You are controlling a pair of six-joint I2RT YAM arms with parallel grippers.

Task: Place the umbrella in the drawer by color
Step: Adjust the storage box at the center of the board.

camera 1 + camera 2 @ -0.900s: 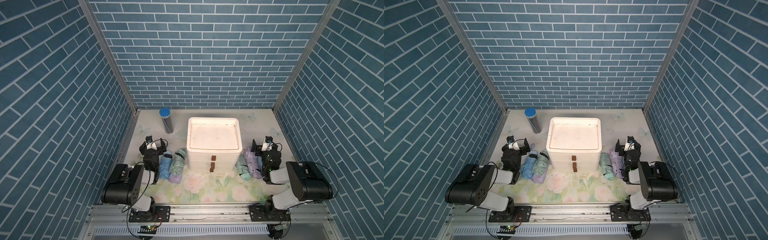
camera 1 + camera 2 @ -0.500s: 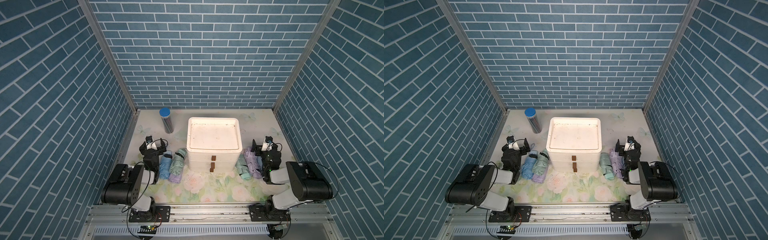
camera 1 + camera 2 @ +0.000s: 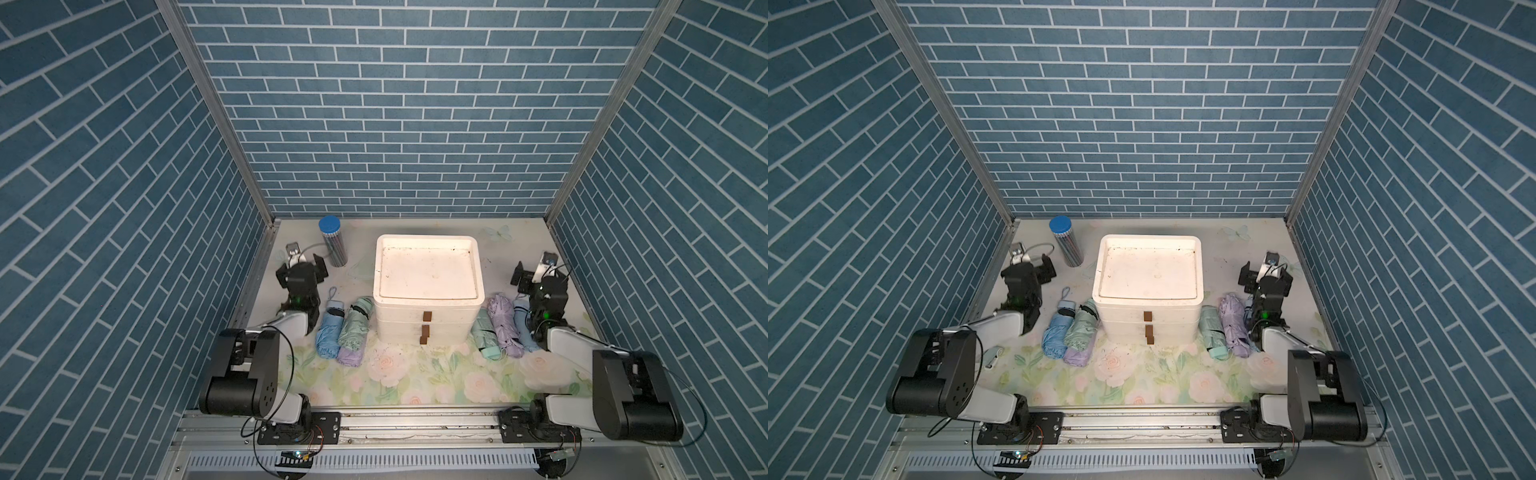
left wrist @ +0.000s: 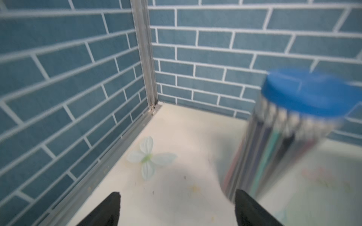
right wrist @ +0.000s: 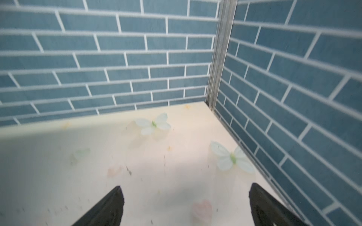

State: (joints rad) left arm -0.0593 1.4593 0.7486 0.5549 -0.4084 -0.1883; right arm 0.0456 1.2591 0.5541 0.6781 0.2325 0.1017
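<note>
Floral table (image 3: 415,382): umbrellas (image 3: 328,332) lie front-to-back beside drawers (image 3: 399,323); left gripper (image 4: 176,193), right gripper (image 5: 186,186) spread, empty.

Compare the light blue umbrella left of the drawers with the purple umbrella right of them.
The light blue umbrella is pale blue, the purple umbrella lilac. The light blue umbrella lies outermost in its group; the purple umbrella lies between a green umbrella and a second blue umbrella. The light blue umbrella shows a wrist loop at its far end; none is plain on the purple umbrella. Both lie folded on the table.
</note>
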